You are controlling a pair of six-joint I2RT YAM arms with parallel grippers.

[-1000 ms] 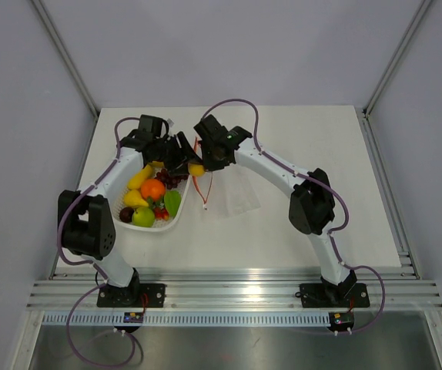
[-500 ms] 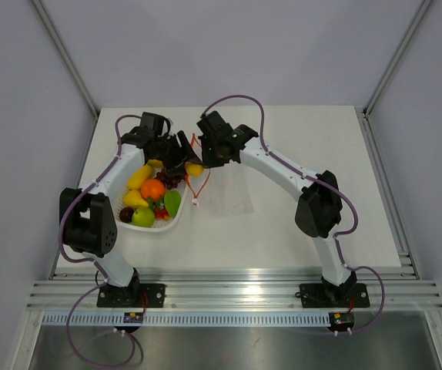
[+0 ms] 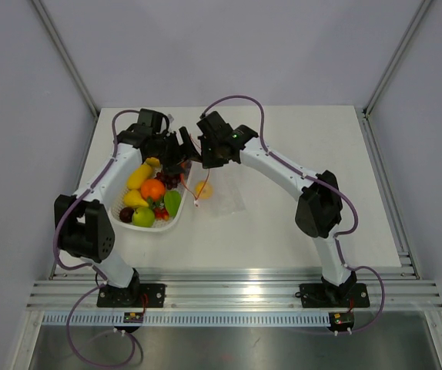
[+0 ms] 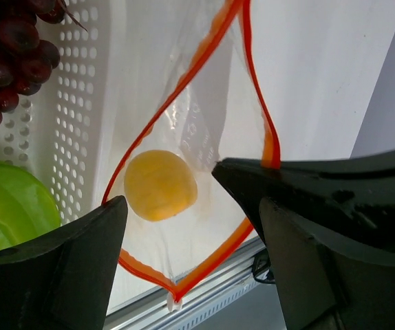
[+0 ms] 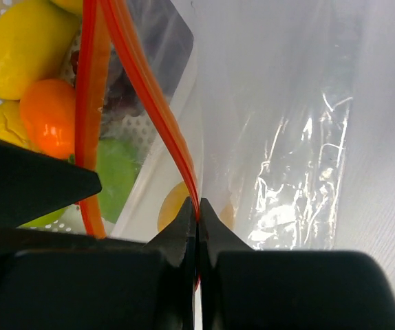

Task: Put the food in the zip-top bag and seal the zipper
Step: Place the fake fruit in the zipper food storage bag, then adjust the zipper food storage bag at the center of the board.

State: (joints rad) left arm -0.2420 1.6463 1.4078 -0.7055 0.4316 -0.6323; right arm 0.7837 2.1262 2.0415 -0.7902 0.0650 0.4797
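Since a moment ago the yellow fruit [image 3: 203, 189] has left my left gripper [image 4: 168, 187] and dropped into the zip-top bag [image 3: 225, 193]. Those jaws have spread and now stand released with nothing between them. From the left wrist view I look straight through the gap: the fruit lies beyond the fingertips, inside the loop that the zipper [image 4: 186, 77] makes around the bag's mouth, resting on the clear plastic.

My right gripper [image 5: 197, 218] is clenched on the zipper, pinching one lip of the mouth right at the fingertips. I take that as the reason the mouth gapes. With one lip lifted and the other hanging away to the left of those jaws, the strip opens into a wide pointed loop for the left arm to drop food through. The rest of the bag trails away from the right jaws and lies on the table [image 3: 306, 139].

To the outer side of my left jaws sits the white perforated basket [image 4: 80, 103], with dark grapes [image 4: 12, 48] and a green fruit [image 4: 12, 206] in it. The bag's mouth is held just beside it, so each carry from basket to bag is short.

One piece is bagged, more waits in the basket, and the zipper is not yet pressed together.
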